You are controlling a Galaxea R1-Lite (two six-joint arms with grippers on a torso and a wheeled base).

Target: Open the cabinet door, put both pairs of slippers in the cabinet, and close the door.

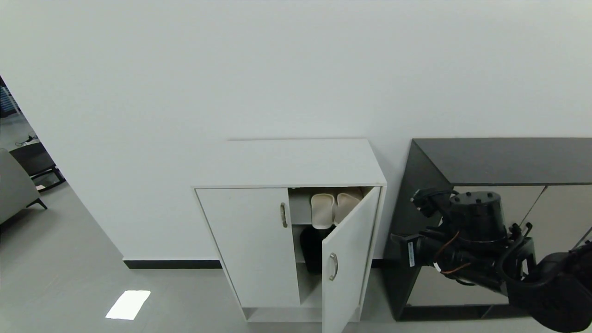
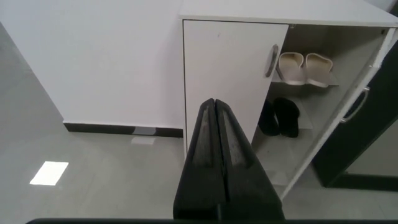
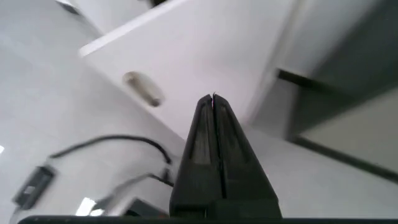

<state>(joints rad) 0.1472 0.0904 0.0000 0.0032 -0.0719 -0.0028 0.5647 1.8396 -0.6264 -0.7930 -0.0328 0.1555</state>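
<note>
Head view: a white two-door cabinet (image 1: 300, 162) stands against a white wall (image 1: 277, 69). Its left door (image 1: 249, 245) is closed; its right door (image 1: 349, 263) is partly open, the free edge swung out toward the near side. In the gap, the beige slippers (image 1: 330, 208) lie side by side on the upper shelf, and the black slippers (image 1: 312, 247) sit on the shelf below them. A dark sideboard (image 1: 504, 159) with a light beige-grey front stands just right of the cabinet, and the right arm (image 1: 471, 236) is in front of it, right of the open door. Left wrist view: the left gripper (image 2: 215, 102) has its fingers pressed together with nothing between them and is positioned in front of the closed left door, apart from it. Both pairs of slippers are inside the right-hand compartment, beige above black. Right wrist view: the right gripper (image 3: 213, 98) also has its fingers together and empty, and is near the outer face of the right door, beside the metal handle (image 3: 142, 89); whether it touches the door cannot be told. Cables (image 3: 112, 146) lie on the floor (image 3: 50, 81).
</note>
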